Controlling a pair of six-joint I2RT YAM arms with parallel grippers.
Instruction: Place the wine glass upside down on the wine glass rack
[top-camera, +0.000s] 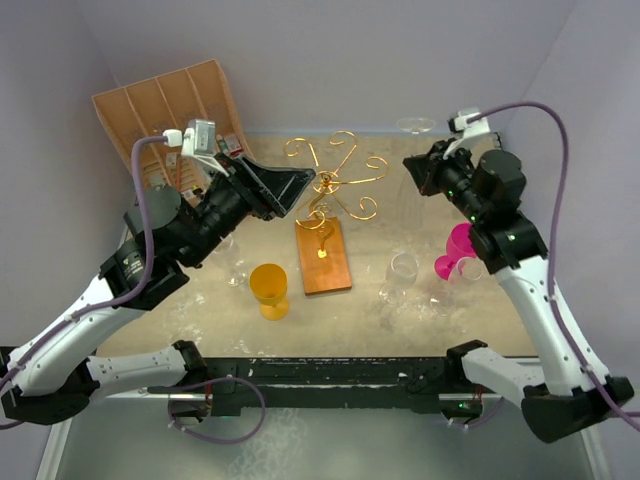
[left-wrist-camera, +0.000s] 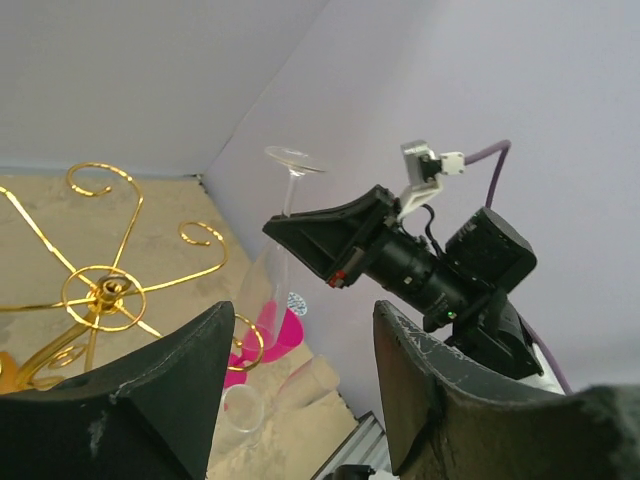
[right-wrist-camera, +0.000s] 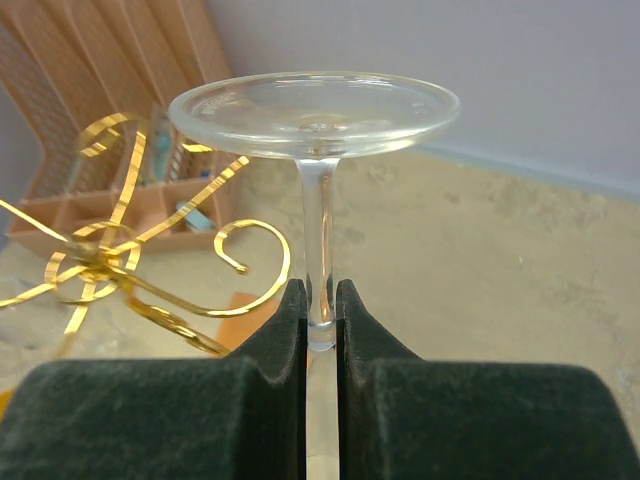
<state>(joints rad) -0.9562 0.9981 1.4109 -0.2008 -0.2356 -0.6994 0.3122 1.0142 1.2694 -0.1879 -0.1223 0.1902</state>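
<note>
Two hands are up over the desk on my screens, and only one of them carries anything. My right hand is clenched on the stem of the wine glass, pads pressed against it below the round foot. The glass hangs upside down with the foot on top, and in the wrist view its bowl drops out of sight under the fingers. From overhead I see the glass held in the air at the far right of the desk, to the right of the wine glass rack and apart from it. The closest gold curl sits to the left of the stem with a clear gap between them. The rack stands upright near the middle of the desk on its brown wooden base, scroll arms spreading from the central post. My left hand is released, its two dark fingers spread wide with nothing between them. It hovers at the left side of the rack's top, pointing right toward the other hand. On the desk I count a yellow goblet just left of the base, a pink glass on the right beside my right arm, and a clear glass between the base and the pink one. A tan wooden organiser leans at the far left corner.
</note>
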